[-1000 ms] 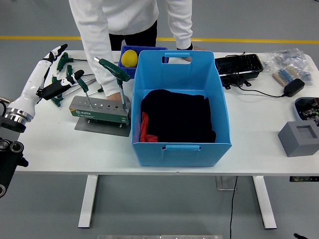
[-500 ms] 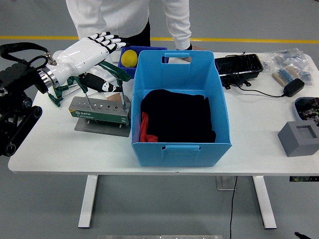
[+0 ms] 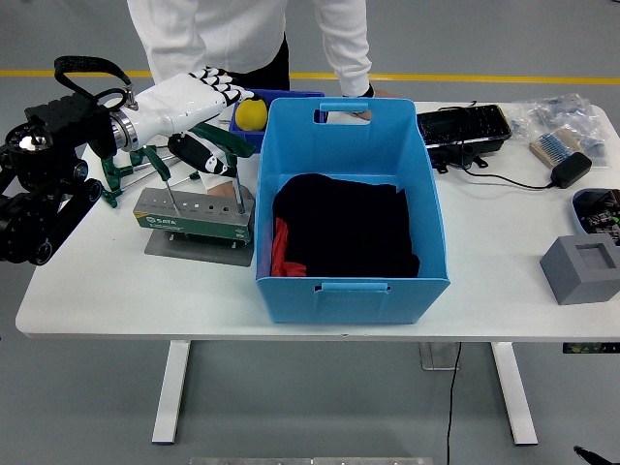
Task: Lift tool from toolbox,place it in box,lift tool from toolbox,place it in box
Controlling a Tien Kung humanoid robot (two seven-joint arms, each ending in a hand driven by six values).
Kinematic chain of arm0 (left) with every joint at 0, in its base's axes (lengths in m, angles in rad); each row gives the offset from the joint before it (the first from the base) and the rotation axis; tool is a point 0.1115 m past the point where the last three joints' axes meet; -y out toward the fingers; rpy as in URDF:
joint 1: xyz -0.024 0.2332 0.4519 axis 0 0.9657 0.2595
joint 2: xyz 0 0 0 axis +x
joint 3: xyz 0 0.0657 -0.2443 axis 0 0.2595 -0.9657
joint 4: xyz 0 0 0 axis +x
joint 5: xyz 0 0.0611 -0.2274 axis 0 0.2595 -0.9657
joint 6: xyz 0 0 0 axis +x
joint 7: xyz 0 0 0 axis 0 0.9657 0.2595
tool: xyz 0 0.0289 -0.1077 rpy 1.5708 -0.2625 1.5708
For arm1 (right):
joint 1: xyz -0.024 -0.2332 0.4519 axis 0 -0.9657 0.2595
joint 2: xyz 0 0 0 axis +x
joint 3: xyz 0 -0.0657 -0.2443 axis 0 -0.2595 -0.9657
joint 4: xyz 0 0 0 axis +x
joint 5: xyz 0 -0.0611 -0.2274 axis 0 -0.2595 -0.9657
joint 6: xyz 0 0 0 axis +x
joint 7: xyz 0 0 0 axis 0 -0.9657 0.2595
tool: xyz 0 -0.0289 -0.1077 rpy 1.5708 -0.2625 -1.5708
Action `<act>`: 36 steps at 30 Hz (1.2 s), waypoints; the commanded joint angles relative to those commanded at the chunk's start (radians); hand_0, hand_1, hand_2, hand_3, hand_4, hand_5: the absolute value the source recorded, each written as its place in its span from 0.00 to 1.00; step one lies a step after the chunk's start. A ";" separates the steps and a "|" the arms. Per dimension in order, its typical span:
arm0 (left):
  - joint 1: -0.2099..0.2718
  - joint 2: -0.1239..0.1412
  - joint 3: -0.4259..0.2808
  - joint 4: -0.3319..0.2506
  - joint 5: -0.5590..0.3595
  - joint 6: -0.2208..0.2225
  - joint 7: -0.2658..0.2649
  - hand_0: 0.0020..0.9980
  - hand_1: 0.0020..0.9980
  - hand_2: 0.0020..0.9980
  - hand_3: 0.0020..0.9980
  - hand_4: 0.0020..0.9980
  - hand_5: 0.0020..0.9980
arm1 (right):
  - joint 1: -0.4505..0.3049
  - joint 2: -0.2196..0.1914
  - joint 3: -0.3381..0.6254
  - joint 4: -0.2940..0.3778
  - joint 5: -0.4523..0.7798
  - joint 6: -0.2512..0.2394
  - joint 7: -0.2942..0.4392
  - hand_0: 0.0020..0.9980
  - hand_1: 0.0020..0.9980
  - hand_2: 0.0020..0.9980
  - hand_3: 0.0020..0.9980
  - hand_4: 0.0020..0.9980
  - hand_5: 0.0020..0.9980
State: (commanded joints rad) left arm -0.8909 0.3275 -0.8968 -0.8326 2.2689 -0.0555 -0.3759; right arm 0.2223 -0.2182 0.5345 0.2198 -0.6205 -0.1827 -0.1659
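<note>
A grey-green tool stand (image 3: 192, 215) sits left of the big blue box (image 3: 349, 276). Two green T-handle keys stand in it, one at the left (image 3: 161, 172) and one at the right (image 3: 227, 140). My left hand (image 3: 201, 124) is white and hovers over the right key's handle. Its fingers are stretched out above the handle and its thumb is below, not closed on it. The box holds black cloth (image 3: 344, 225) and something red (image 3: 281, 250). A person at the far side has one hand (image 3: 225, 191) at the stand's right end and the other (image 3: 360, 112) on the box's far rim.
Loose green T-handle tools (image 3: 118, 176) lie on the table behind the stand. A small blue bin with a yellow ball (image 3: 252, 113) stands behind the box. A black tray (image 3: 463, 128), a brush (image 3: 554, 147), a black adapter (image 3: 572, 170) and a grey block (image 3: 581, 269) are at the right.
My left arm has swung in from the table's left edge, and the hand now hovers over the right key's handle. The person's hand stays at the stand.
</note>
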 joint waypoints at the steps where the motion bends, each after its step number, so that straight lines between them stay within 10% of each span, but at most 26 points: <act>1: -0.002 -0.005 -0.001 0.014 0.000 -0.003 0.001 0.70 0.68 0.63 0.70 1.00 0.55 | 0.000 0.000 0.000 0.000 0.000 0.000 0.000 0.62 0.60 0.67 0.54 0.78 0.65; 19: -0.047 -0.076 0.011 0.156 -0.035 -0.011 -0.010 0.37 0.34 0.31 0.45 1.00 0.60 | 0.015 -0.009 -0.003 0.002 0.000 -0.001 0.000 0.62 0.60 0.67 0.54 0.78 0.65; 36: -0.084 -0.100 0.065 0.213 -0.073 -0.009 0.013 0.31 0.23 0.24 0.29 1.00 0.76 | 0.020 -0.012 -0.005 0.003 0.003 -0.002 0.001 0.62 0.60 0.67 0.54 0.78 0.65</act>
State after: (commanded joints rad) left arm -0.9749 0.2274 -0.8316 -0.6197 2.1962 -0.0649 -0.3628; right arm 0.2423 -0.2298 0.5298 0.2228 -0.6174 -0.1851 -0.1652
